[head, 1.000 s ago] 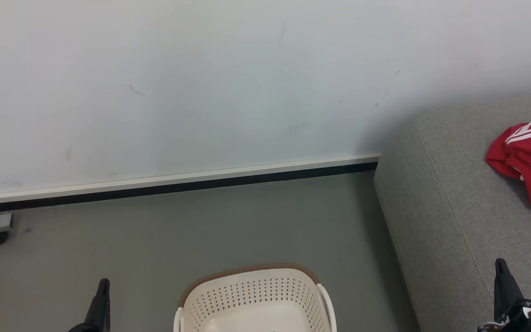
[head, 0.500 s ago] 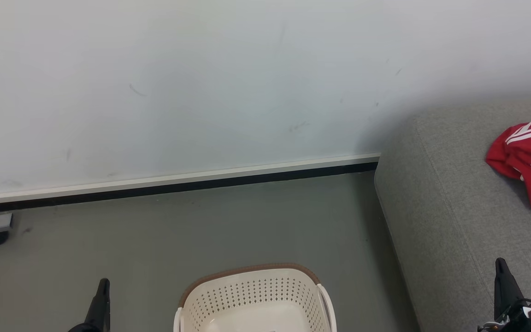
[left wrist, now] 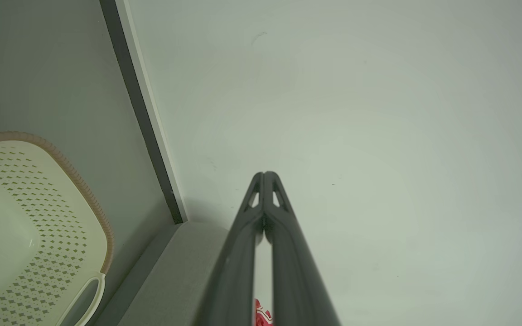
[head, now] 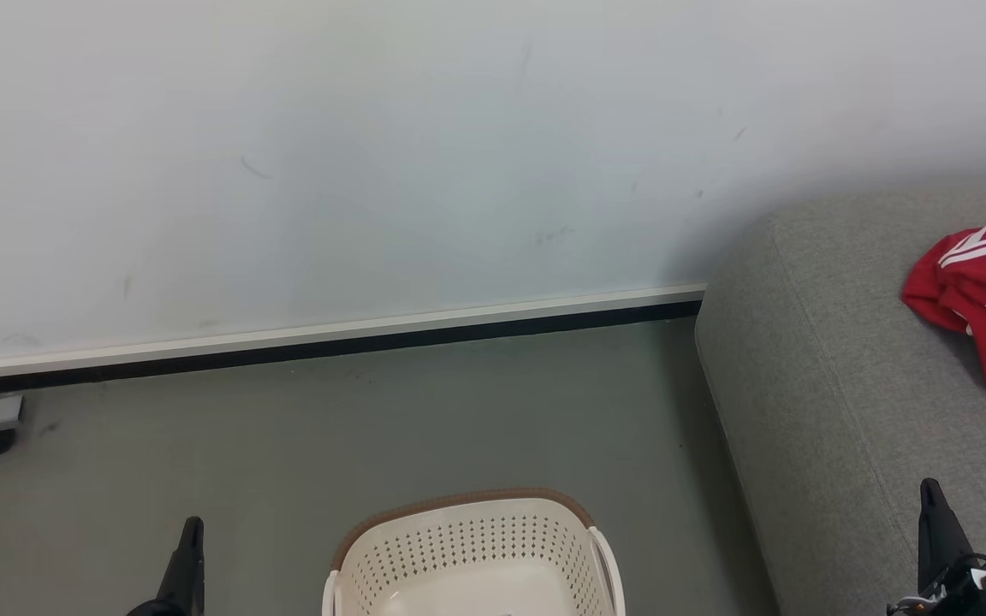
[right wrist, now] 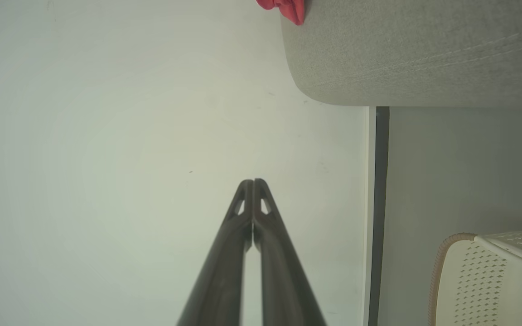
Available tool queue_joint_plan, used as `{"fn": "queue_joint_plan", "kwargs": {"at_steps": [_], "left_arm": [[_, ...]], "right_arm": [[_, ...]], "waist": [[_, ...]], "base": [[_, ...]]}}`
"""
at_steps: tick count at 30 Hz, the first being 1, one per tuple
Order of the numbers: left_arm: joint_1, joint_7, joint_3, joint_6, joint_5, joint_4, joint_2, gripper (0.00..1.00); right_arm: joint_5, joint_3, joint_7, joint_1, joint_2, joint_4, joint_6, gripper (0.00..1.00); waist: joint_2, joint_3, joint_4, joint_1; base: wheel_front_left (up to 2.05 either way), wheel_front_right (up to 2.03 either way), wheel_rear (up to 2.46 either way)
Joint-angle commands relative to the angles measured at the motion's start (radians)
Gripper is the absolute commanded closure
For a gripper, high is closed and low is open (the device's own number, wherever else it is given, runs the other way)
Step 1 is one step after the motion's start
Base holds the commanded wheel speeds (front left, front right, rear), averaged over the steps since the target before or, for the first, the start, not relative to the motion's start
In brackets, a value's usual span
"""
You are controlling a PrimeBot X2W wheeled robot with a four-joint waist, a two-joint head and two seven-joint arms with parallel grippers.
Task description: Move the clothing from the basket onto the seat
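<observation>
Left claw (left wrist: 264,174) and right claw (right wrist: 253,181) each have fingers pressed together. Clothing (head: 977,295) lies on the seat (head: 818,385). Beside the seat, the basket (head: 467,539) stands on the floor (head: 373,411).

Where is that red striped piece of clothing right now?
In the head view the red garment lies on the grey sofa seat at the far right, cut by the frame edge, apart from the cream laundry basket on the floor.
</observation>
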Motion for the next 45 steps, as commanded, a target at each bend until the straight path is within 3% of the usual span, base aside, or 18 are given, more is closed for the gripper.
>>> {"fn": "queue_joint_plan", "kwargs": {"at_steps": [1,45], "left_arm": [[-0.001,0.003,0.003,-0.003,-0.001,0.003,0.002,1.00],[-0.001,0.007,0.007,-0.002,0.005,0.003,-0.002,1.00]], "right_arm": [[0.008,0.003,-0.001,-0.006,-0.008,0.000,0.000,1.00],[0.017,0.014,-0.011,-0.006,-0.016,-0.003,0.000,1.00]], "waist": [[-0.0001,0.000,0.000,0.0000],[-0.0001,0.000,0.000,0.0000]], "base": [[0.00,0.00,0.00],[0.00,0.00,0.00]]}}
